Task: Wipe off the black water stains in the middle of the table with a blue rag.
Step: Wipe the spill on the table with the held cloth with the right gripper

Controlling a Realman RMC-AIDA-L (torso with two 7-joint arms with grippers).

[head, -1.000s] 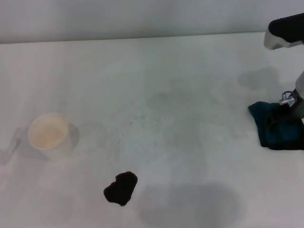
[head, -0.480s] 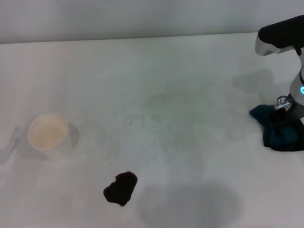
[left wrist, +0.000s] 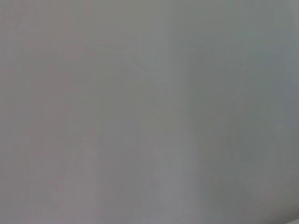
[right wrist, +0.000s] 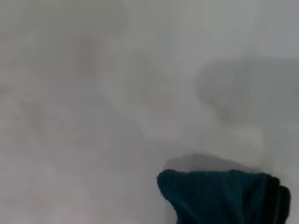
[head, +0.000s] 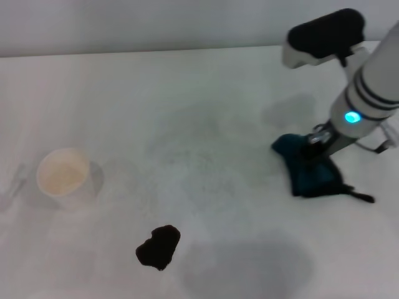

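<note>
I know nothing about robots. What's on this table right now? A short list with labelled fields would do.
surface: white table
stain: the black water stains, one blotch near the front edge, not yet touched
rag: the blue rag, bunched at the right, under the right end effector
rag to stain: apart, with bare table between them
cup: pale cup, upright at the left
left arm: not in view

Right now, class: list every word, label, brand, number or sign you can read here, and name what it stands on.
None can be read.
cup: plain, no print.
blue rag: no visible label.
right gripper arm: only a glowing blue light, no text.
table: only the black water stains.
</note>
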